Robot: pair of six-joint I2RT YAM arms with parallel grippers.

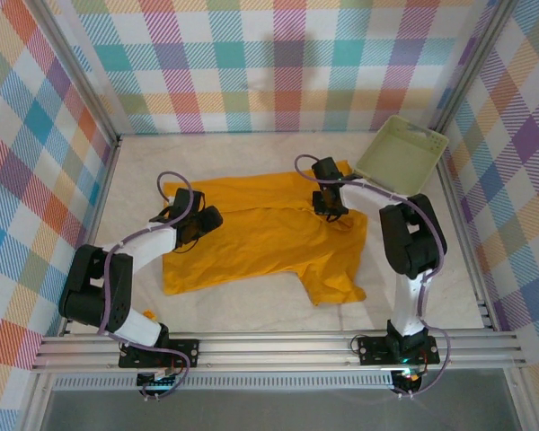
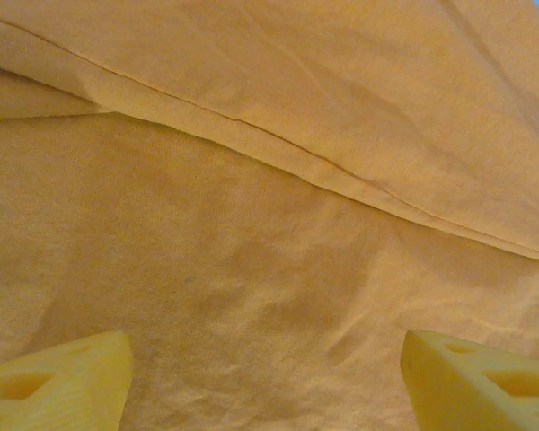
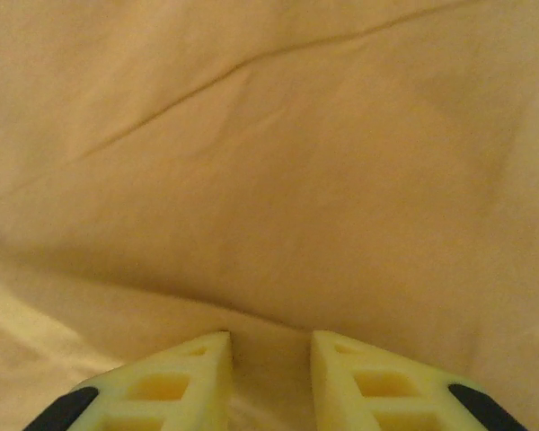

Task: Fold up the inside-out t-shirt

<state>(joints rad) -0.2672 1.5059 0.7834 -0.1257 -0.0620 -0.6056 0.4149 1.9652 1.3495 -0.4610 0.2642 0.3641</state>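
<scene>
The inside-out t-shirt point(image 1: 260, 247), mustard-orange, lies spread and partly folded over on the table. My left gripper point(image 1: 207, 218) hovers low over its left part. In the left wrist view that gripper point(image 2: 268, 382) is open, its yellow fingertips point(image 2: 72, 382) wide apart over flat cloth point(image 2: 269, 251) with a seam point(image 2: 323, 166) running across. My right gripper point(image 1: 331, 208) is down on the shirt's upper right part. Its fingers point(image 3: 189, 377) stand close together in the right wrist view, the gripper point(image 3: 271, 364) part open and not pinching the cloth point(image 3: 269, 180).
A pale green plastic basket point(image 1: 400, 153) leans in the back right corner, just beyond the right arm. Checked walls enclose the table on three sides. Bare tabletop point(image 1: 251, 310) shows in front of the shirt, near the metal rails point(image 1: 269, 346).
</scene>
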